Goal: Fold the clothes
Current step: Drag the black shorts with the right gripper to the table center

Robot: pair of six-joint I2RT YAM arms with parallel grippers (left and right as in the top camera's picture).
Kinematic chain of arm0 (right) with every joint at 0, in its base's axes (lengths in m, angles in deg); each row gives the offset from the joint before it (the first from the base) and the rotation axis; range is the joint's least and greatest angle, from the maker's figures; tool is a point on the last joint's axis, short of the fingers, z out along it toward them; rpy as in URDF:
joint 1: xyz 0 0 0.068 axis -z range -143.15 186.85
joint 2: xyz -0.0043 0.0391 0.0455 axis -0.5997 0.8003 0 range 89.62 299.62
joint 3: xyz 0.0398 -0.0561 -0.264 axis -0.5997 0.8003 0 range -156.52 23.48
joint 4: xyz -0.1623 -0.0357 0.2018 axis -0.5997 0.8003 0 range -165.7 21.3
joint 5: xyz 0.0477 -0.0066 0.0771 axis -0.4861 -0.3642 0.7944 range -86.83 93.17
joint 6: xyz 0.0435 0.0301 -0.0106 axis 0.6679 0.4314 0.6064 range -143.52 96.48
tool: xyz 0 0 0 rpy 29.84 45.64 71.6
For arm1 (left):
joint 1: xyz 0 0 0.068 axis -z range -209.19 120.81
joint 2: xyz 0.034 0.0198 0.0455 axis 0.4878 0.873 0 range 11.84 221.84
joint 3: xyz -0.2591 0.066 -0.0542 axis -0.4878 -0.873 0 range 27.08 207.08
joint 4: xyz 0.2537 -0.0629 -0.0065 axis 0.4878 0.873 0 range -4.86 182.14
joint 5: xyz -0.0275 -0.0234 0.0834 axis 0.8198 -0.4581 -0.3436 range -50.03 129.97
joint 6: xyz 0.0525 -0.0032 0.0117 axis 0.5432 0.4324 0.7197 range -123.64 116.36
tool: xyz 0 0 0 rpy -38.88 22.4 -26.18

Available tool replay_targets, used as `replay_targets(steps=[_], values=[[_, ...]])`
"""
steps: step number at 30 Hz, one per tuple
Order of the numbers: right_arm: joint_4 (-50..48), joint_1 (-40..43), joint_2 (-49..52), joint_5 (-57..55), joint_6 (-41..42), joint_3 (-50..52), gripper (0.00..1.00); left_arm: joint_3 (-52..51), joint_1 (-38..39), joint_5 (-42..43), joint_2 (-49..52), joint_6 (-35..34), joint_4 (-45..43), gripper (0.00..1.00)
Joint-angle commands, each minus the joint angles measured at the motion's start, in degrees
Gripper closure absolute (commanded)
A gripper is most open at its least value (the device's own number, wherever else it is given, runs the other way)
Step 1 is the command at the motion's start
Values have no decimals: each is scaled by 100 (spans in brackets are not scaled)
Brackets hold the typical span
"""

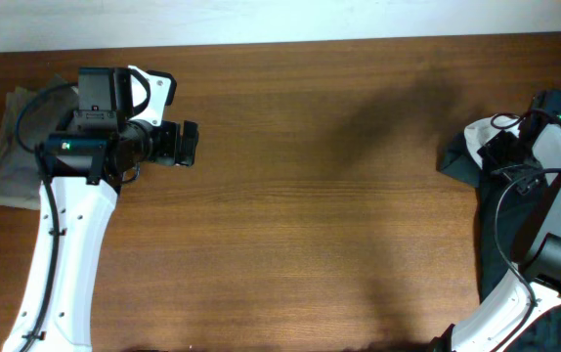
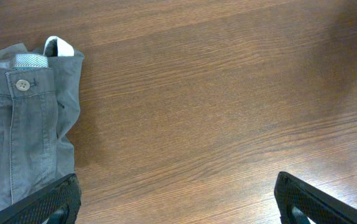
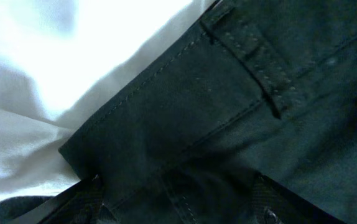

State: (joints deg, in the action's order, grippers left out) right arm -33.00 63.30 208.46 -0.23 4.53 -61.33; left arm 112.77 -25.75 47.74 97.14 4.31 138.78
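Folded grey trousers (image 1: pixel 5 161) lie at the table's far left; the left wrist view shows their buttoned waistband (image 2: pixel 23 124). My left gripper (image 1: pixel 185 144) is open and empty over bare wood just right of them (image 2: pixel 178 208). A pile of dark clothes (image 1: pixel 461 161) with a white garment (image 1: pixel 476 132) lies at the right edge. My right gripper (image 3: pixel 177 202) is down in this pile, its fingers spread wide around a bunched fold of a dark garment (image 3: pixel 228 106), with white cloth (image 3: pixel 54 68) beside it. In the overhead view, the right gripper is partly hidden by its arm.
The brown wooden table (image 1: pixel 310 196) stretches between the two arms. More dark cloth hangs under the right arm at the lower right corner (image 1: pixel 500 264). A pale wall strip runs along the far edge (image 1: pixel 261 20).
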Motion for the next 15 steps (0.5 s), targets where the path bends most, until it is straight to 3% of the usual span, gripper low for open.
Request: replay_targets(steps=[1, 5, 8, 9, 10, 11, 14, 15], values=[[-52, -177, 42, -7, -168, -70, 20, 105, 17, 107, -37, 72, -20, 1], [103, -245, 52, -131, -229, -59, 23, 105, 17, 107, -37, 72, -17, 1], [577, -245, 52, -1051, -225, -59, 28, 105, 17, 107, -37, 72, -20, 1], [623, -245, 52, -1180, -227, -59, 34, 105, 17, 107, -33, 72, -22, 1], [656, -238, 46, -1233, -227, -61, 49, 105, 17, 107, -31, 72, -22, 1], [658, -240, 20, -1211, -225, -68, 55, 105, 17, 107, -22, 72, -20, 1], [769, -240, -109, -1167, -227, -184, 90, 103, 17, 109, 0, 72, -17, 1], [841, -238, -205, -1165, -225, -254, 96, 103, 17, 107, 0, 72, -15, 1]])
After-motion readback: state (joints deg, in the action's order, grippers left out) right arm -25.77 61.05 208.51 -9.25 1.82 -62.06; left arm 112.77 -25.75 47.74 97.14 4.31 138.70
